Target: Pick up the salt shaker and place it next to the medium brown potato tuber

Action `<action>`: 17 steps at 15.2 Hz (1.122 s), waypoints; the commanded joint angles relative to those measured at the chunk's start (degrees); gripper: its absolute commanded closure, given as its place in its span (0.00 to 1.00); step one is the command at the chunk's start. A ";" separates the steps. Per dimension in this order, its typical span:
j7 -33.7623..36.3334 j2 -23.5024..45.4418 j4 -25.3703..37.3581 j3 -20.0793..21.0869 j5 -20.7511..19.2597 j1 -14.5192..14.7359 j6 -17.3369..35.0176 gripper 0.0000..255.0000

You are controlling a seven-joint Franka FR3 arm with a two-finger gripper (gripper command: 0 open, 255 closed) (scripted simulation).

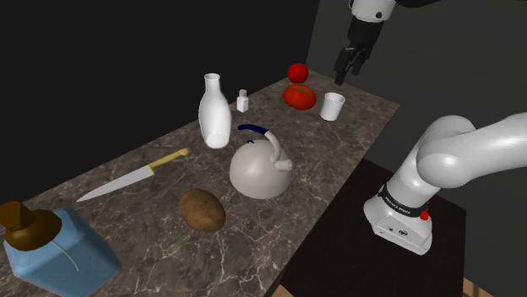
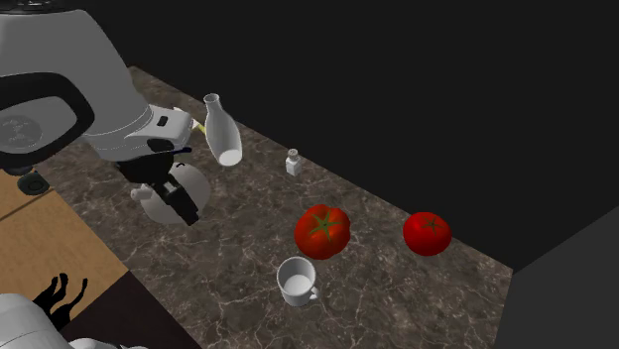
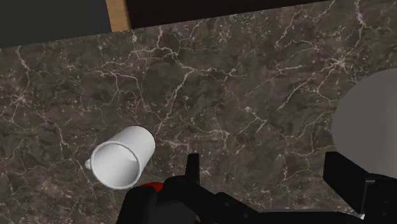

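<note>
Above the counter's point(image 1: 346, 143) far end, the gripper point(image 1: 349, 69) hangs empty, jaws apart. The salt shaker point(image 1: 243, 102) stands just beside the white bottle point(image 1: 214, 111), to the shoulder view's right, seemingly clear of it and far from the potato point(image 1: 202, 209).

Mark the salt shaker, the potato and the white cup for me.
salt shaker point(image 1: 242, 103), shoulder view, middle of its body
potato point(image 1: 202, 209), shoulder view, centre of its upper side
white cup point(image 1: 333, 108), shoulder view, outer wall

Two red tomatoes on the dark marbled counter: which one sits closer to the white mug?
The red tomato right beside the white mug. The other red tomato lies beyond it, farther from the mug, at the far edge of the dark marbled counter.
</note>
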 commanded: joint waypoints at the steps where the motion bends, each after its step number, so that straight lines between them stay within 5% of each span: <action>1: 0.00 0.00 0.00 0.00 0.00 0.00 0.00 0.00; 17: 1.47 36.97 19.04 1.61 -1.07 0.87 17.07 0.00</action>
